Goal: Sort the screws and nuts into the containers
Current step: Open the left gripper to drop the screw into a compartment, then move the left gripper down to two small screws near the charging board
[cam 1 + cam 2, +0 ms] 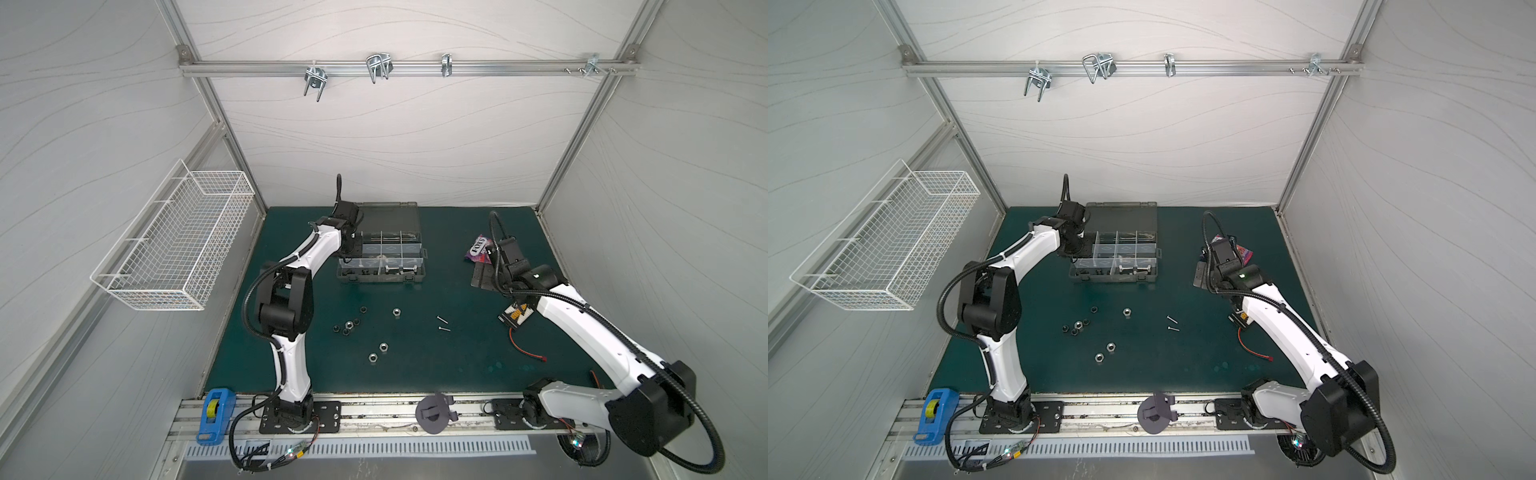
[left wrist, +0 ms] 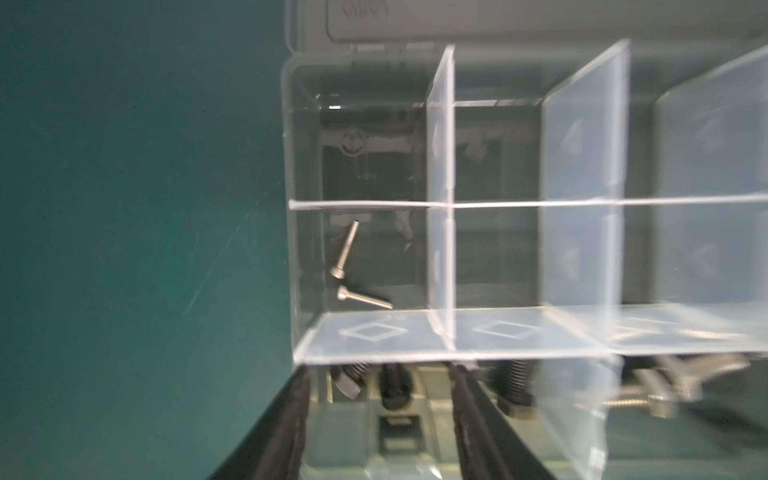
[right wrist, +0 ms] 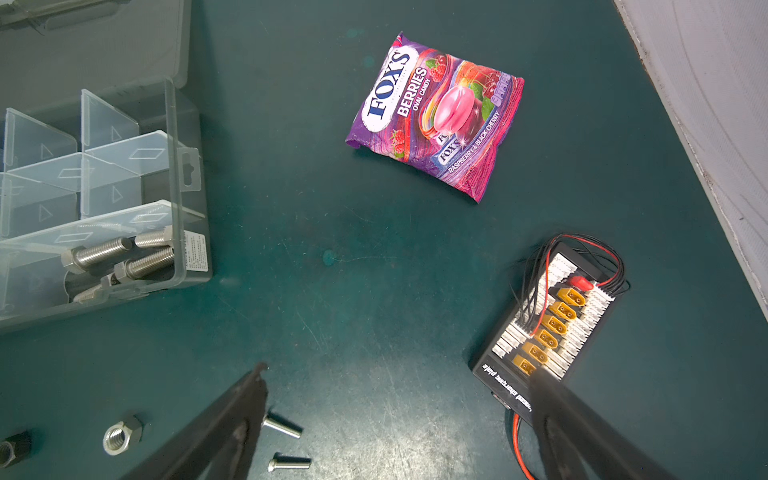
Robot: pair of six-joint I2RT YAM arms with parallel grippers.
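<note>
Tabletop (image 1: 457, 374) in green is carrying a grey plastic organizer case (image 1: 380, 257), the left end effector (image 2: 380, 370) hovering there part-open, empty, near two thin silver screws (image 2: 345, 253) in an edge compartment (image 2: 365, 257). Right end effector (image 3: 399, 371) is hanging wide open, empty, over loose screws (image 3: 282, 428) that a descending jaw could be scattering.

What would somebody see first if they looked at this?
The bright purple candy bag pops out on the green mat, back right. In the middle an open grey case holds big bolts, and shiny nuts lie scattered on the mat in front of it.
</note>
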